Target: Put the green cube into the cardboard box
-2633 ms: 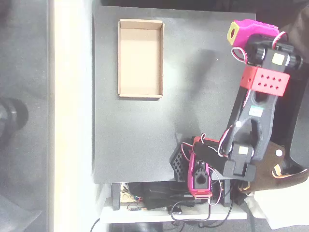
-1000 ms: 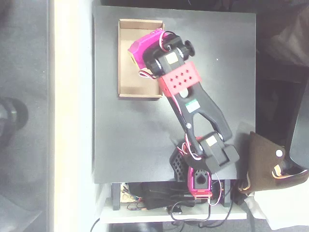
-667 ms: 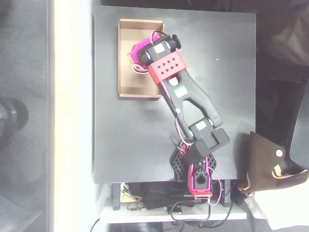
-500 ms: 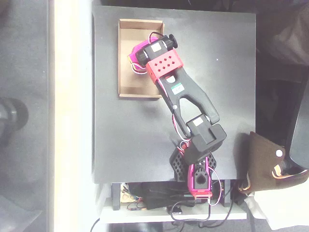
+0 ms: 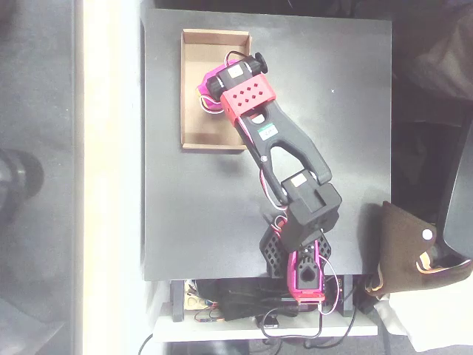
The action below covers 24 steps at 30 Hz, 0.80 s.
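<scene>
One shallow rectangular tan cardboard box [image 5: 194, 89] serves as our landmark in the overhead view; it lies on the matte black table [image 5: 192, 207], close to that table's upper left corner. We see the magenta gripper [image 5: 208, 87] of the black and red arm [image 5: 284, 155] poised over the box's floor, roughly at the middle of its length and between its two long walls. From the box the arm runs down and to the right, across the bare tabletop, to its magenta base [image 5: 304, 274] at the table's lower edge. We cannot tell whether the gripper's fingers are apart or together, because the red perforated wrist block [image 5: 247, 96] and the motor above it cover them. We cannot make out the small yellow-green cube anywhere around the box.
</scene>
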{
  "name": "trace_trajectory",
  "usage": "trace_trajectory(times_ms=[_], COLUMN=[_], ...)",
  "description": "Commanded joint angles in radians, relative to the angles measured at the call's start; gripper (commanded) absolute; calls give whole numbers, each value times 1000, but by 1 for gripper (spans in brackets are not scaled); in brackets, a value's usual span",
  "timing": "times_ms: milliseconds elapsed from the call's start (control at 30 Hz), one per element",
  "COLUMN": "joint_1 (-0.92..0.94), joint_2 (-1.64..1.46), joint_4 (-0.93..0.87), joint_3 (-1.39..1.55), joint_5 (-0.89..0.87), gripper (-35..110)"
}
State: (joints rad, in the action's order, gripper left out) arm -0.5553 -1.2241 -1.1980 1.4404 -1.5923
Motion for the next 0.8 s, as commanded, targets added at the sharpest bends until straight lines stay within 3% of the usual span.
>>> trace_trajectory(times_ms=[0, 767], joint_1=[-5, -5], joint_2=[-31, -31], joint_4=[32, 60], joint_3=[-25, -25], joint_5=[-110, -109], gripper=[3, 23])
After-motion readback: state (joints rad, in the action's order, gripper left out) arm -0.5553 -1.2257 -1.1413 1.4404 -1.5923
